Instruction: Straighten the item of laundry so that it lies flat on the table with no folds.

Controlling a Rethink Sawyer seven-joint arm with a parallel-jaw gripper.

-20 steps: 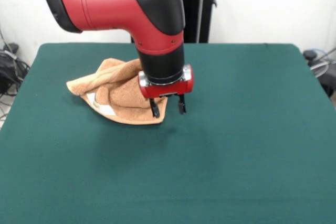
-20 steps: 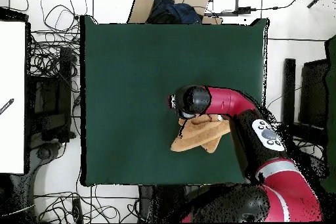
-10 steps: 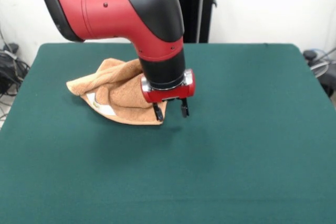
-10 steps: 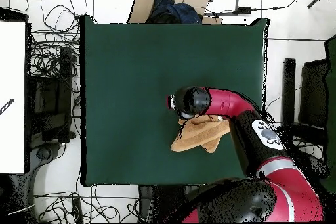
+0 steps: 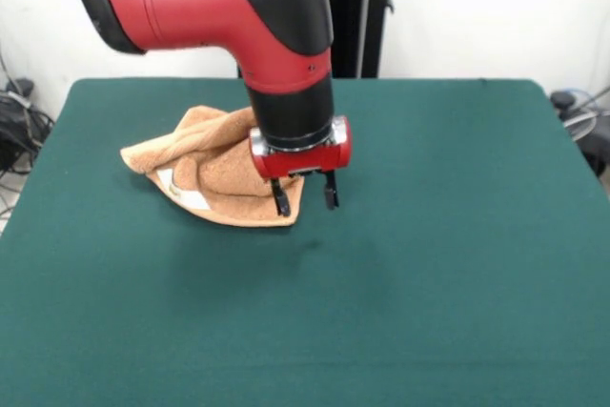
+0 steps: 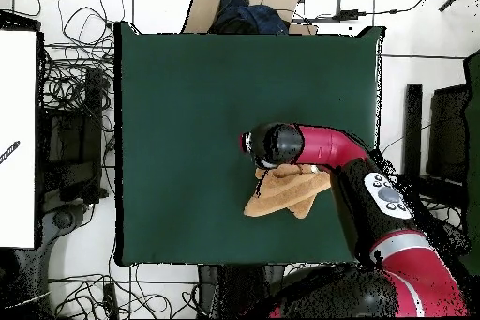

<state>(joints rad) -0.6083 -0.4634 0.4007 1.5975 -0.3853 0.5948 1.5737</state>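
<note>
The crumpled towel (image 5: 214, 167) lies on the table (image 5: 429, 283), the open gripper (image 5: 304, 197) above its edge.

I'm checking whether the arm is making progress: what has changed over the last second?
The gripper dipped slightly beside the towel's corner, then rose back; its fingers stay open, holding nothing. The towel stays crumpled in the same spot on the table.

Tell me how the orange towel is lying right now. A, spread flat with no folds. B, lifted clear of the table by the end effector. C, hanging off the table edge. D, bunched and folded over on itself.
D: the towel sits in a crumpled, folded heap on the green table, and the end effector is open at its corner, holding nothing.
</note>
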